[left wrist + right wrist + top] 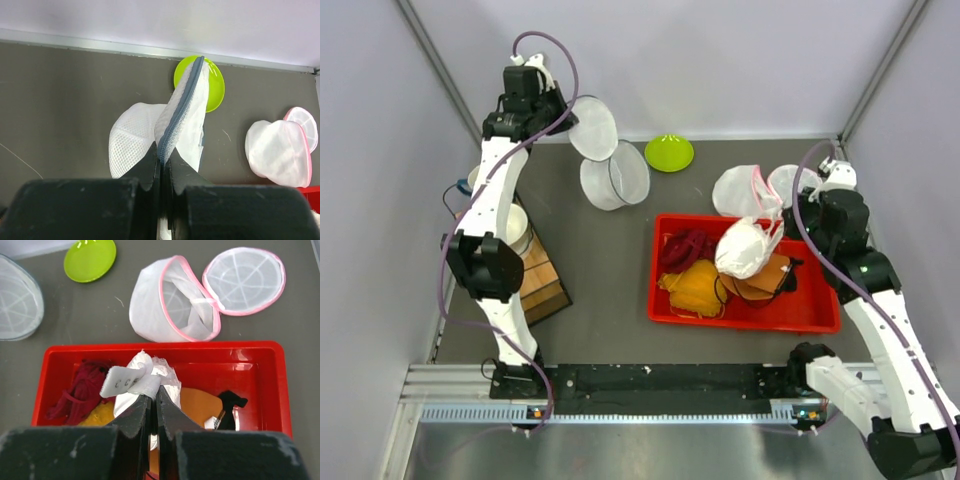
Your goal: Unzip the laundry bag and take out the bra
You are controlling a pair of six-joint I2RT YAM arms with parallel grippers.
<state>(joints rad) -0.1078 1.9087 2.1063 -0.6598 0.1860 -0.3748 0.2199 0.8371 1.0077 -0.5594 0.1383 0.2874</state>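
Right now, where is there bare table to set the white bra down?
The widest bare patch is the table between the wooden box and the red tray. A narrower strip lies between the tray and the near rail. Behind the tray it is crowded by the pink bag and green plate.

A lime-green dish (669,153) sits by the worktop's (610,260) far edge, a red tray (740,321) toward its right edge, a wooden box (542,285) at its left.
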